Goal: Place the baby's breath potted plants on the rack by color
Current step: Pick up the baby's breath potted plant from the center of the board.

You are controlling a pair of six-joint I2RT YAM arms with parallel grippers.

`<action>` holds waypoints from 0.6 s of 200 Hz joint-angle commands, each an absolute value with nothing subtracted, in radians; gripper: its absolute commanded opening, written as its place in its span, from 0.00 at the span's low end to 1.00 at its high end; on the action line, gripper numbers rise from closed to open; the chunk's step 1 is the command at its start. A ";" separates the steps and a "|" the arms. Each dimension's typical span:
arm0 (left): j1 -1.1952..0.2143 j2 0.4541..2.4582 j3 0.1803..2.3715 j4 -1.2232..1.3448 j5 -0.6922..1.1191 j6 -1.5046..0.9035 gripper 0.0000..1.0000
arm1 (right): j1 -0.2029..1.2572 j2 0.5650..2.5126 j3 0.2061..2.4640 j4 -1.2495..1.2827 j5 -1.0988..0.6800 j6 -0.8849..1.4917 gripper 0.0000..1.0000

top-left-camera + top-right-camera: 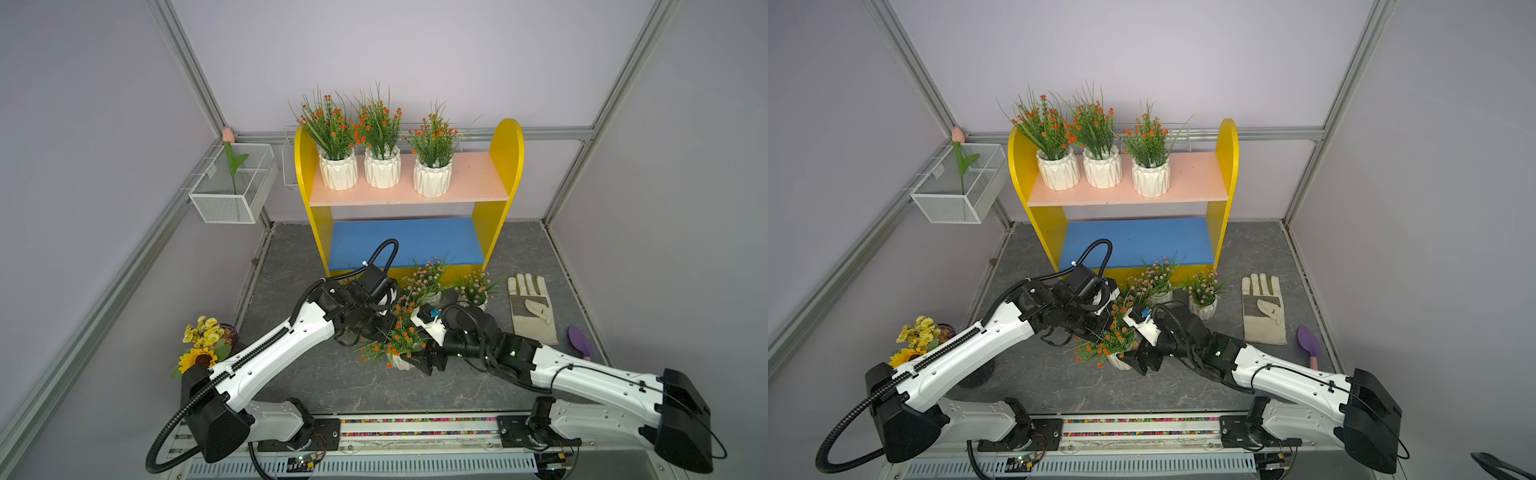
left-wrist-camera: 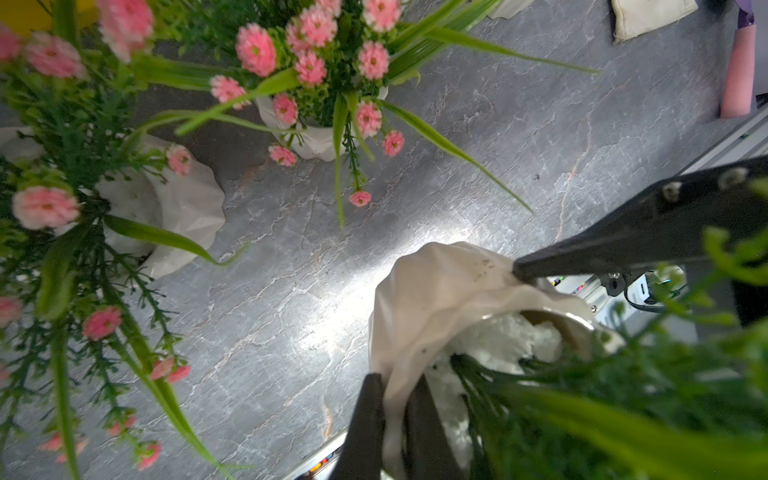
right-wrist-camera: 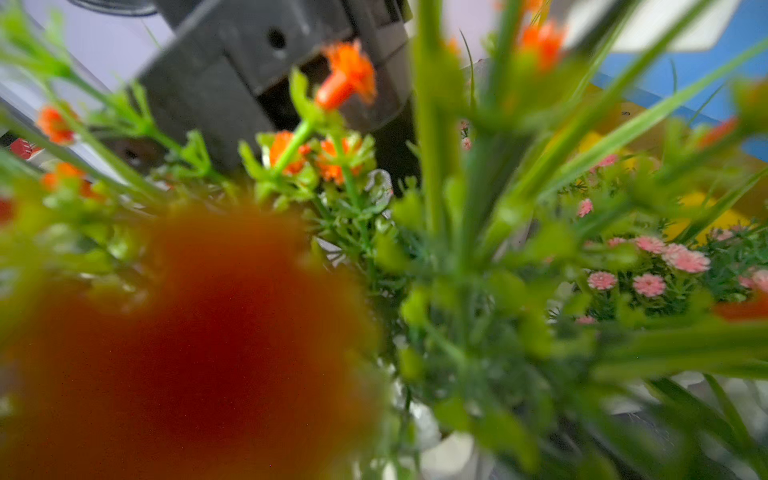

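The left gripper (image 2: 395, 382) is pinching the rim of a white faceted pot (image 2: 440, 291), one finger inside the wall and one outside, pressed tight on it. That pot belongs to an orange-flowered baby's breath plant (image 1: 395, 343), which is leaning over above the grey marbled table (image 1: 332, 382), in front of the rack (image 1: 505, 166) and between the two arms. The right gripper (image 1: 422, 362) is reaching in from the other side with its claw spread wide; one of its fingers (image 2: 602, 245) is touching the pot's outer wall (the sprigs are hiding the other finger, so I cannot tell whether it is actually clamping).

Three orange-flowered plants (image 1: 382, 166) are standing upright in a row on the rack's salmon-pink upper board (image 1: 473, 174), crowding toward its left end. The blue lower board (image 1: 407, 241) is lying below it. Two pale pink-flowered plants (image 1: 430, 278) (image 1: 473, 286) are sitting on the table just in front of the rack, near the grippers.

Off to the right a work glove (image 1: 534, 307) is lying flat, with a purple trowel (image 1: 579, 338) beside it. A sunflower bouquet (image 1: 199, 345) is standing by the left arm, and a pink tulip (image 1: 227, 135) is poking up from a white wire basket (image 1: 232, 199) on the wall.
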State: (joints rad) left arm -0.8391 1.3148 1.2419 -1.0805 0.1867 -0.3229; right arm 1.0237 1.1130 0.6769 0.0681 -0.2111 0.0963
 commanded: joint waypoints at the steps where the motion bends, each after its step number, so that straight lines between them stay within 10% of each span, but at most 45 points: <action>1: -0.843 1.300 1.282 -1.048 0.209 -0.319 0.00 | 1.031 1.126 0.692 0.112 -0.259 0.075 0.88; 120: -0.843 1.306 1.271 -1.018 0.214 -0.325 0.00 | 1.079 1.199 0.710 0.162 -0.260 0.102 0.88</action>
